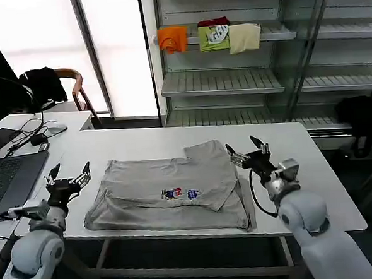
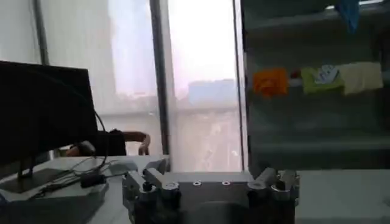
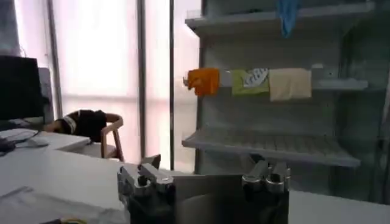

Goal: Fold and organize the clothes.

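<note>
The clothes are a light grey short-sleeved shirt lying partly folded on the white table, a small multicoloured print facing up near its middle. My left gripper hovers open just off the shirt's left edge, holding nothing. My right gripper stands open beside the shirt's right edge, near the folded-over sleeve, also holding nothing. In the wrist views both grippers, the left and the right, point level across the room with their fingers spread.
A laptop and cables lie at the table's left end, with a chair behind. Metal shelving stands beyond the table, carrying small orange, green and cream garments. A black garment sits at far right.
</note>
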### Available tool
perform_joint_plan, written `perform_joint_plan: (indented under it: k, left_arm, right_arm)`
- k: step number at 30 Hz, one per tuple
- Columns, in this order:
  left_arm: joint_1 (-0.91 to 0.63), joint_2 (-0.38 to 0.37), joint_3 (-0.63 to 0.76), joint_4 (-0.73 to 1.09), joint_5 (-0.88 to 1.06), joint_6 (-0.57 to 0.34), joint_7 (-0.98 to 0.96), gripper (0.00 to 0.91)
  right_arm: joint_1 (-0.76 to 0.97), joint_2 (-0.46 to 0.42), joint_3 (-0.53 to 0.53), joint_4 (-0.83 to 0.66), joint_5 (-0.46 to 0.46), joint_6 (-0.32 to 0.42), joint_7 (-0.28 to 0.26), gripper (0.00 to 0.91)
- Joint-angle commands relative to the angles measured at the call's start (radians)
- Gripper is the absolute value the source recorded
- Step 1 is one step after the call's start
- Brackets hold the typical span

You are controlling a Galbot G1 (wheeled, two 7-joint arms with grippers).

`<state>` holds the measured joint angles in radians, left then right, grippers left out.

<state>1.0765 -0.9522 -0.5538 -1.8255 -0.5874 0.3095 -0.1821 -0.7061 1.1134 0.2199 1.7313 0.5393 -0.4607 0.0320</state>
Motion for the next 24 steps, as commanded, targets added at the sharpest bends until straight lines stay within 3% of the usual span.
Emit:
perform_joint_plan:
  k: [1, 4, 5, 10, 13, 17, 24]
  left_arm:
    - [-0.223, 0.03, 0.137, 0.144, -0.063, 0.174, 0.034, 0.907]
    - [-0.271, 0.036, 0.183, 0.179, -0.09, 0.231, 0.04, 0.907]
    - [-0.287, 0.037, 0.195, 0.195, -0.099, 0.266, 0.046, 0.907]
    - [-0.367, 0.041, 0.266, 0.287, -0.104, 0.269, 0.069, 0.907]
    - [-0.415, 0.037, 0.313, 0.353, -0.091, 0.27, 0.097, 0.907]
    - [-0.477, 0.021, 0.35, 0.421, -0.069, 0.27, 0.13, 0.907]
    - [-0.579, -0.015, 0.382, 0.615, -0.03, 0.27, 0.205, 0.907]
  right_arm:
    - [0.27, 0.035, -0.099, -0.3, 0.021, -0.039, -0.049, 0.907]
    - [0.373, 0.054, -0.15, -0.432, 0.008, -0.117, -0.104, 0.907]
    - [0.395, 0.064, -0.165, -0.484, 0.0, -0.117, -0.113, 0.907]
    - [0.482, 0.13, -0.185, -0.691, -0.077, -0.118, -0.152, 0.907]
    - [0.507, 0.166, -0.167, -0.784, -0.164, -0.118, -0.212, 0.907]
    - [0.521, 0.191, -0.146, -0.849, -0.228, -0.116, -0.262, 0.907]
    - [0.536, 0.22, -0.135, -0.916, -0.282, -0.086, -0.298, 0.907]
